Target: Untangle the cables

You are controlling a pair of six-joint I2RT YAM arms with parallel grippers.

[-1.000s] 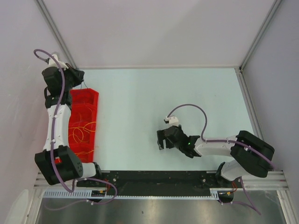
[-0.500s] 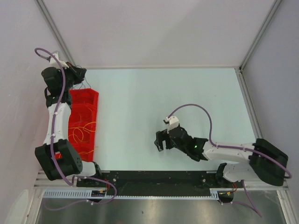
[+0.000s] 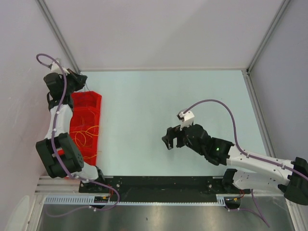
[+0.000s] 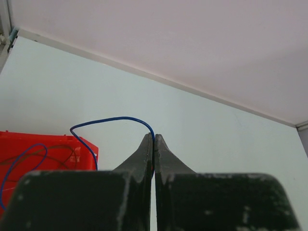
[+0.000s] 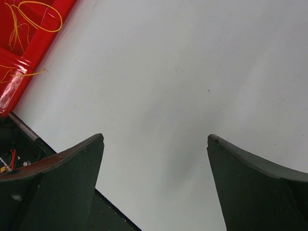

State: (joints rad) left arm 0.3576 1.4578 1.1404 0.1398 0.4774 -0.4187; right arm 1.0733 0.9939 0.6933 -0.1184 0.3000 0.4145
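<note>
A pale table (image 3: 159, 106) fills the top view, walled on three sides. Two white and black robot arms reach over it from the near edge.

The left arm (image 3: 57, 120) stretches along the table's left side. Its left gripper (image 3: 83, 79) sits just past the far end of a long red bin (image 3: 99, 115). The right arm (image 3: 250, 159) reaches toward mid-table, and its right gripper (image 3: 169, 139) is over bare surface, well apart from the bin.

In the left wrist view, the left gripper (image 4: 154, 137) has its fingers pressed together, clamped on a thin blue cable (image 4: 113, 118). From the fingertips the cable arches up and left, then drops into the bin below and to the left of the tips, where it curls into a loop. It is probably held high like this so that one strand can be drawn out of the heap.

In the right wrist view, the right gripper (image 5: 155, 138) has its fingers wide apart with nothing between them. It is likely waiting to take a strand or pin one down. The bin's corner shows beyond and to the left of its left finger.

The other cables, the orange cables (image 3: 84, 134), lie as curly loops in the bin, nearer than the left gripper. No other colours can be told apart.
</note>
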